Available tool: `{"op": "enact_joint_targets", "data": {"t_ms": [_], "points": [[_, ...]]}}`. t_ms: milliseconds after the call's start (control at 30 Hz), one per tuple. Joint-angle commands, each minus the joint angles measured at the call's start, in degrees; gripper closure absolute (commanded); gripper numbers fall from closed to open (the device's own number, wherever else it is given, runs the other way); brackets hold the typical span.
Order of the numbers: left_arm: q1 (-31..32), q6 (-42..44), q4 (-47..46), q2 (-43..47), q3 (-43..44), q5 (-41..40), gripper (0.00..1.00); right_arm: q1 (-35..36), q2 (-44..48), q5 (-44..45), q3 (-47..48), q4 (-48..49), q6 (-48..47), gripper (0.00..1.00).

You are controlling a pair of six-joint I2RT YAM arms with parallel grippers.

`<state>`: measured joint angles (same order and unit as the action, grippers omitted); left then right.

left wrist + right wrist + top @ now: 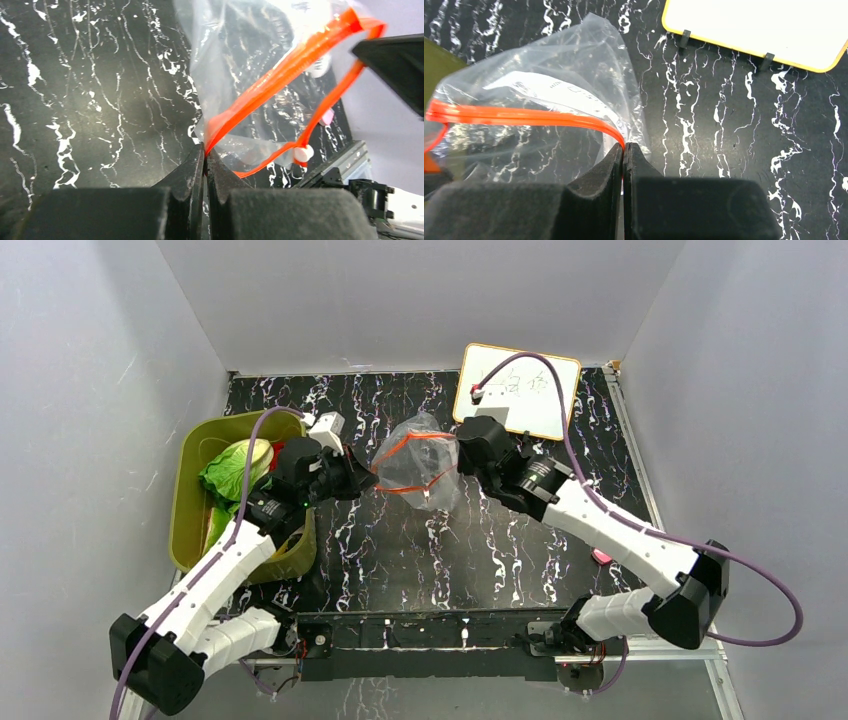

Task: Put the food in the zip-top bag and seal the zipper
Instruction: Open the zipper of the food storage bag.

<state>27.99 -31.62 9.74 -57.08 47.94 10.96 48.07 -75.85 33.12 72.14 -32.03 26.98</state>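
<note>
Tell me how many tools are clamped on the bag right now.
2. The left tool is shut on the zipper at the zip-top bag's left end; the right tool is shut on its right end.

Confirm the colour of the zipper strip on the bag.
Red-orange: the zipper runs along the mouth of the clear zip-top bag. It shows best in the left wrist view.

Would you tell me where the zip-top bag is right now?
In the top view, the zip-top bag is mid-table, pinched at its mouth between the left hand and right hand.
</note>
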Motion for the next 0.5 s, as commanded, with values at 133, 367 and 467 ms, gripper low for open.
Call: {"op": "enact_joint_targets", "data": {"t_ms": [133,367,467], "points": [[0.28,2.85,3.53,-1.91,2.77,0.09,0.93,0.16,4.22,-9.44,0.95,7.00,0.94,1.00],[0.26,1.83,0.58,-1.02,4.69,0.71,0.32,0.09,2.01,-7.48,2.17,4.70,-0.02,1.00],[0.29,3.72,4.31,-0.87,7.45,-3.70,0.14,0.09,2.09,-5.29,2.38,3.52,-0.36,1.00]]}}
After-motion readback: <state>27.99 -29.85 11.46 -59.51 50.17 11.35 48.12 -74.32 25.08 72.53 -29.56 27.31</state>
